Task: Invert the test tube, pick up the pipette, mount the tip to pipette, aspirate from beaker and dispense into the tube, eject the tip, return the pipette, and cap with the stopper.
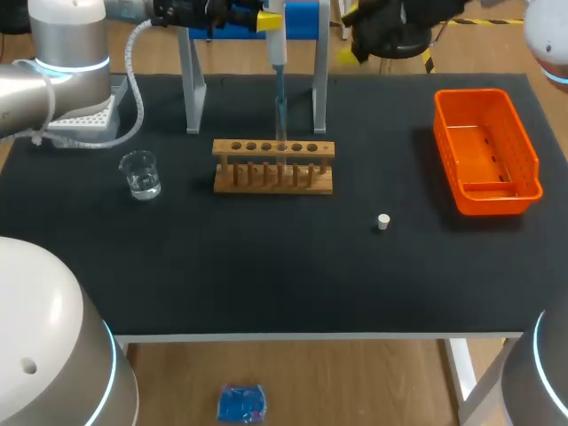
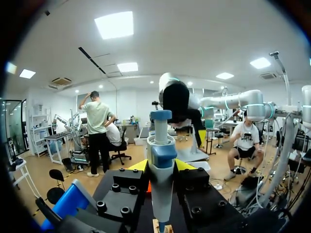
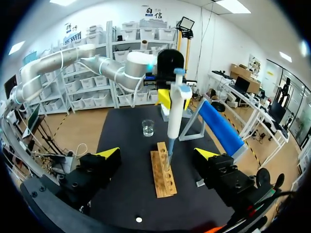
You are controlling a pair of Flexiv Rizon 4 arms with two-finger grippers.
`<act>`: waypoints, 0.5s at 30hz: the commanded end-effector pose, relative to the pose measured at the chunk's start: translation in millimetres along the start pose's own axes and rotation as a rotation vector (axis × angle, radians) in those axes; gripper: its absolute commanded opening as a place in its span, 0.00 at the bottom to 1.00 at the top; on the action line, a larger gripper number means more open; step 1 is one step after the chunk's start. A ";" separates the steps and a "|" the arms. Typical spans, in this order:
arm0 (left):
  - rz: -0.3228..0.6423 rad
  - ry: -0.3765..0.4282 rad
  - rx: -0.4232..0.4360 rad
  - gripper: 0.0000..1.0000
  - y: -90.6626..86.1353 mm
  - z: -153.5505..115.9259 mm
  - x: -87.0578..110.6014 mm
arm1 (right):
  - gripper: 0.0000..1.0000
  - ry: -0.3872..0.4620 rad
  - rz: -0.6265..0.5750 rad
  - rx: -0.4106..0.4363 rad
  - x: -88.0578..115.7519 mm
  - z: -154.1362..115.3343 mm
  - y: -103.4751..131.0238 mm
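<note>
My left gripper (image 1: 266,18) hangs over the wooden rack (image 1: 273,166), shut on the white and blue pipette (image 1: 277,44). In the left wrist view the pipette (image 2: 161,160) stands upright between the yellow fingertips (image 2: 138,165). Its tip reaches down into a clear test tube (image 1: 280,120) standing in the rack. My right gripper (image 1: 359,35) hovers at the back right of the rack, open and holding nothing. From the right wrist view, the rack (image 3: 163,174), tube (image 3: 167,167) and pipette (image 3: 175,109) lie ahead of the wide-spread right gripper (image 3: 158,154). The small white stopper (image 1: 383,222) lies on the mat.
A glass beaker (image 1: 140,174) with liquid stands left of the rack. A white tip box (image 1: 84,120) sits at the back left. An orange bin (image 1: 485,151) stands at the right. The blue pipette stand (image 1: 302,22) on grey legs rises behind the rack.
</note>
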State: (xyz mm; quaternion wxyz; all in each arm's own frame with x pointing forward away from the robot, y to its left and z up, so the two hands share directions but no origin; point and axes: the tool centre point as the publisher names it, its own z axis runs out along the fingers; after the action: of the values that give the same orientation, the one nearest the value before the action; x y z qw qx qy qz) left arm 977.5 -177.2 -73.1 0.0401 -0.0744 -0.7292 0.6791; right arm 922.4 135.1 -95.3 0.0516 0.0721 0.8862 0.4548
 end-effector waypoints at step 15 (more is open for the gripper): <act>0.000 -0.002 0.000 0.00 -0.6 0.2 0.6 | 1.00 0.094 -0.022 -0.166 -12.7 49.7 -76.2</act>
State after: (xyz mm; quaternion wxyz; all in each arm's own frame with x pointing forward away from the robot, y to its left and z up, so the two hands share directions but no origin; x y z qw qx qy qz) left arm 977.5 -177.2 -73.1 0.0401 -0.0744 -0.7292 0.6790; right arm 929.2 122.4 -176.2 0.0218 0.0383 0.8565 0.5143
